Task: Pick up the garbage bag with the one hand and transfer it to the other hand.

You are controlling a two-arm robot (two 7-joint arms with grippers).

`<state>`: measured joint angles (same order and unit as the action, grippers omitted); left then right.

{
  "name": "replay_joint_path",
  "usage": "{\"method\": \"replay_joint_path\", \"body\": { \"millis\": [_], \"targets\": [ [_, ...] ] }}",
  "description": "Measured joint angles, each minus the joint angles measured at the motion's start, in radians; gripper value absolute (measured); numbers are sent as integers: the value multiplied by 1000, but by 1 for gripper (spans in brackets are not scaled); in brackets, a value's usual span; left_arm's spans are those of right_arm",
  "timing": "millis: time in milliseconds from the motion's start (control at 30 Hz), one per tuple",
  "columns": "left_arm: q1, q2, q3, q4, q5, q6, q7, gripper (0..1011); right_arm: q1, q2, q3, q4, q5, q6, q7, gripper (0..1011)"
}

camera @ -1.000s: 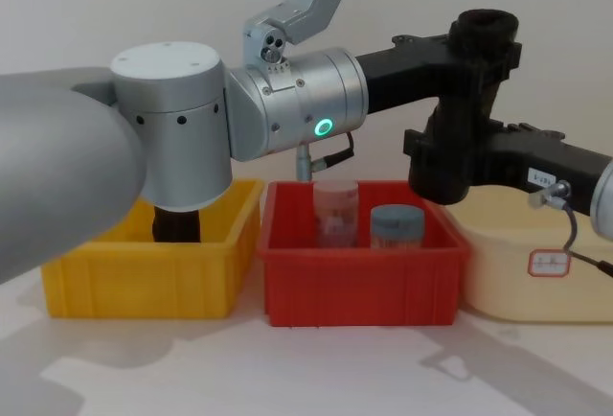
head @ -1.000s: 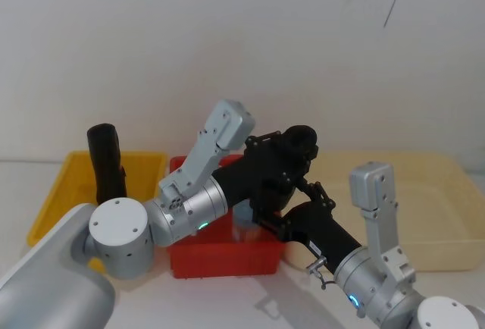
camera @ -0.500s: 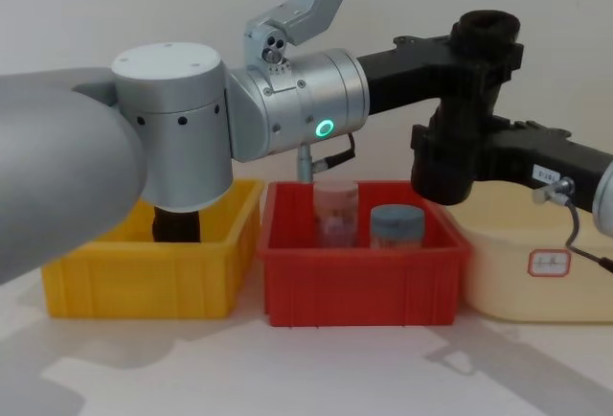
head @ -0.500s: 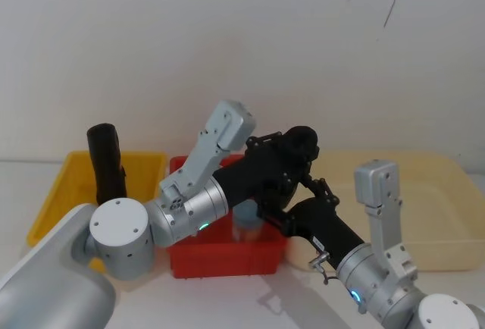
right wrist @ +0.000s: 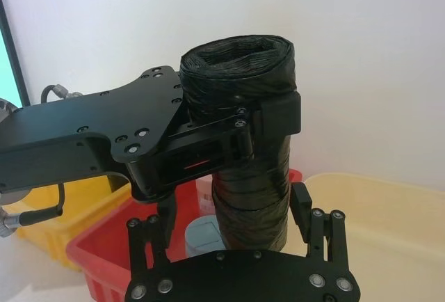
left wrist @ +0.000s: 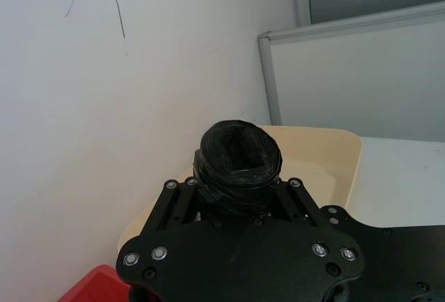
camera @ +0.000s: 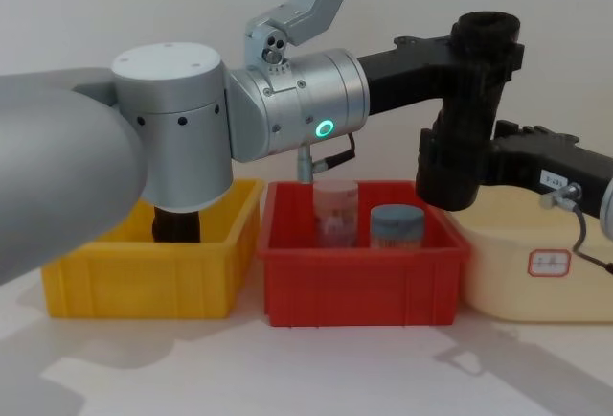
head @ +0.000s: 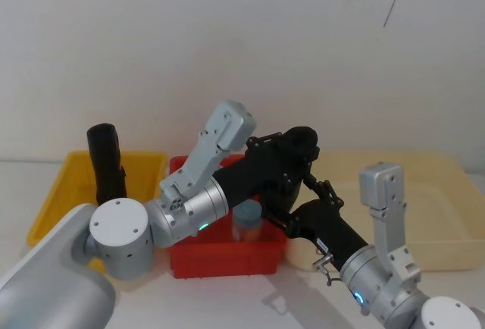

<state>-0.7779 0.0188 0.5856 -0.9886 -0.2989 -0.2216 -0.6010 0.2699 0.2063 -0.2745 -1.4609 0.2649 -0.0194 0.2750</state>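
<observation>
Left gripper (camera: 487, 54) is clamping the upright bag (camera: 477, 104) near its top; right gripper (right wrist: 233, 213), fingers apart, is straddling its lower half.

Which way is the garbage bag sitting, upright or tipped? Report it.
Upright: the garbage bag stands vertical in the air, hollow end up, clamped near its top by the left tool.

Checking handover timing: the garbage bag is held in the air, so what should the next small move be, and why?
Probably close the right gripper on the lower half of the garbage bag. The left gripper clamps it just under the rim, upright, while the right gripper's fingers straddle it with a gap showing, so no second grip yet.
</observation>
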Motion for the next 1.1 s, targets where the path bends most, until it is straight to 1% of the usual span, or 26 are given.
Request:
{"method": "replay_joint_path", "body": {
  "millis": [233,667,767,933,1067,1100],
  "targets": [
    [0,0,-1,0,0,0,0,359,16,-6,-5,21,0,-6,8,1000],
    [0,0,-1,0,0,0,0,358,62,-24,-19,80,-5,-14,16,1000],
    [0,0,-1,0,0,0,0,359,70,-27,-20,90,-7,-7,15,1000],
    [0,0,-1,0,0,0,0,359,87,-35,-21,108,-11,21,5,997],
    [0,0,-1,0,0,0,0,359,96,-39,-21,120,-13,39,-1,929],
    [0,0,-1,0,0,0,0,358,98,-41,-21,123,-14,45,-4,886]
  ]
}}
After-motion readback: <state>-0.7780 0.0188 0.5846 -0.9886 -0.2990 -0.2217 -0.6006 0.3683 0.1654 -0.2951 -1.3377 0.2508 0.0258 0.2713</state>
